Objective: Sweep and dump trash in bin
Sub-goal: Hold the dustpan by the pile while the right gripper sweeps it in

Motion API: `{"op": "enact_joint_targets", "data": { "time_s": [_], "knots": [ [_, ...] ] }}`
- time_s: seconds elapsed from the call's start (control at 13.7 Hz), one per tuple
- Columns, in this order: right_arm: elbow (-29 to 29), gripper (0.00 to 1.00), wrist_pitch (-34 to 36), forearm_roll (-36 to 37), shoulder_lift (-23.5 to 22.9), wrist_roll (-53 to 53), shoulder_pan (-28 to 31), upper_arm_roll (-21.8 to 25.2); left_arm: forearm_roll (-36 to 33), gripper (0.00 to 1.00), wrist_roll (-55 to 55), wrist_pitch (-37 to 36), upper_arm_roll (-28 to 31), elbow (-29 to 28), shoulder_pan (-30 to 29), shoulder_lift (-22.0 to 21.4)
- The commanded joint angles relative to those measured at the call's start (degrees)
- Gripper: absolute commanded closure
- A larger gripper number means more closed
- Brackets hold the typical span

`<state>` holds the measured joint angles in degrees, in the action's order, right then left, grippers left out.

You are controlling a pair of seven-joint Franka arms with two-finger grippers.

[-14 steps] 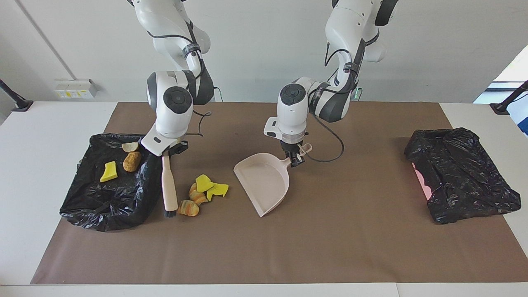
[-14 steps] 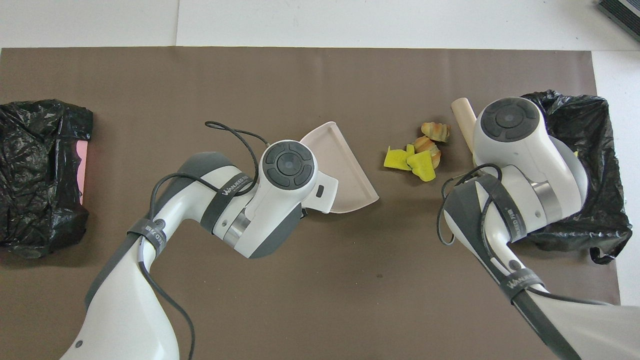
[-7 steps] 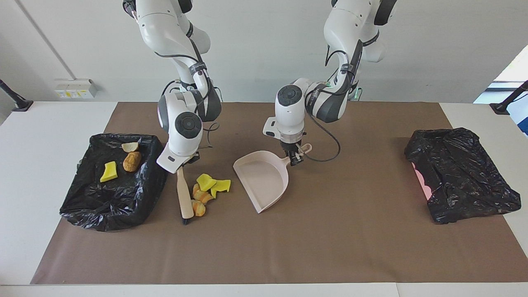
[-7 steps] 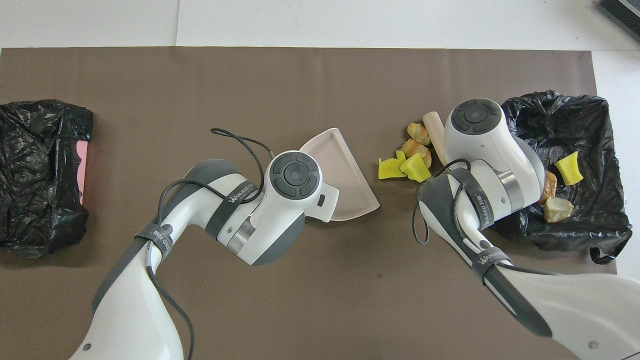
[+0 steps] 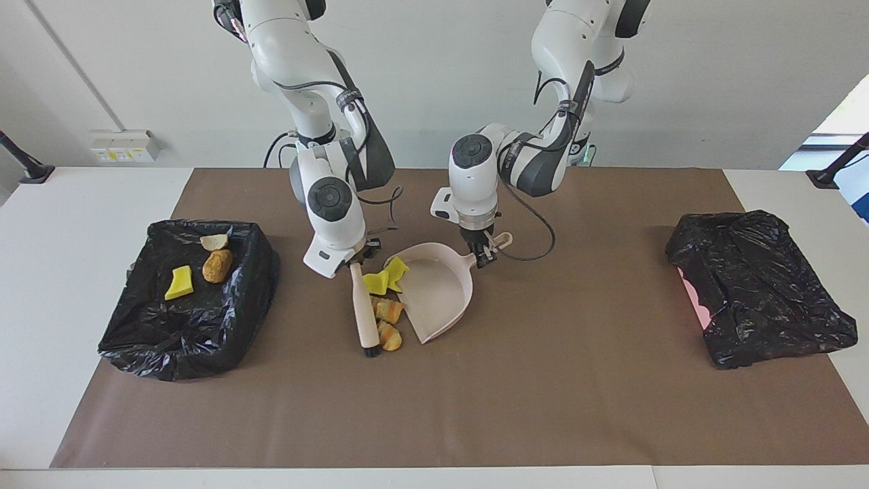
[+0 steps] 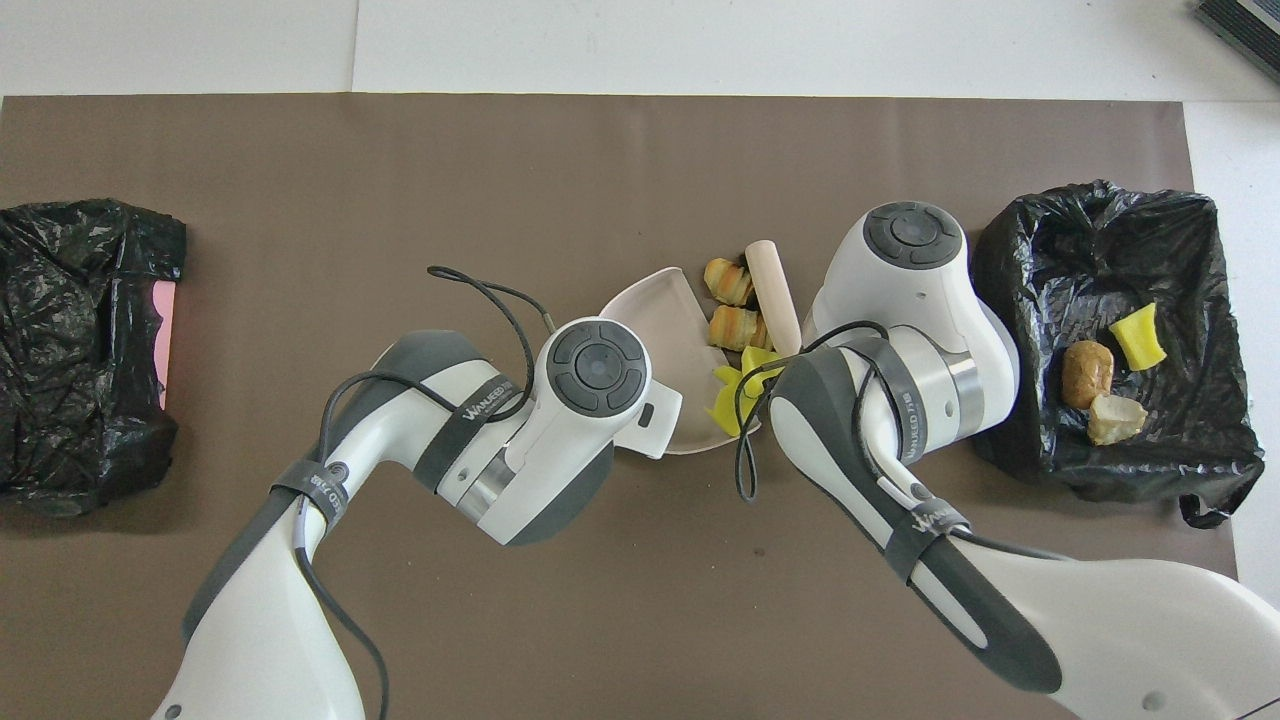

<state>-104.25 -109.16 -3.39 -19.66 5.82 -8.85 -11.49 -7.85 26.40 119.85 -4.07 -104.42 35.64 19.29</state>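
the right gripper point(image 5: 354, 261), clenched on the pale wooden brush point(image 5: 365, 314), had pushed the yellow and orange scraps point(image 5: 384, 293) from beside the black-lined bin point(image 5: 136, 339) to the mouth of the pink plastic dustpan point(image 5: 438, 292), which the left gripper point(image 5: 483, 257) grasped, so scooping seemed next.

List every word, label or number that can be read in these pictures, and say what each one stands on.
"WANJEED", then smaller letters too small to read: on the dark cable strap around the left arm, overhead view.
White lettering on two more straps, one lower on the left arm, too small to read, and one on the right arm: "WANJEED".
Yellow labels on the wall socket box, facing view: too small to read.
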Motion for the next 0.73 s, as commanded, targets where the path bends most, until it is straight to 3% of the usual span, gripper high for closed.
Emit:
{"op": "enact_joint_targets", "data": {
  "time_s": [0.0, 0.36, 0.66],
  "knots": [
    [1.2, 1.0, -1.7, -8.2, -1.1, -2.0, -1.1, -0.3, -0.9, 1.0, 0.8, 1.8, 0.6, -2.8, 0.5, -1.8],
    [1.2, 1.0, -0.4, -18.1, 0.1, -4.6, -1.8, -0.4, -0.8, 1.0, 1.3, 3.5, 0.6, -2.7, 0.0, -1.5],
    [1.1, 1.0, 9.5, -21.2, 5.7, -7.5, 1.9, -0.3, -0.8, 1.0, 5.6, 4.3, 0.6, -2.5, -1.4, -1.1]
  ]
}}
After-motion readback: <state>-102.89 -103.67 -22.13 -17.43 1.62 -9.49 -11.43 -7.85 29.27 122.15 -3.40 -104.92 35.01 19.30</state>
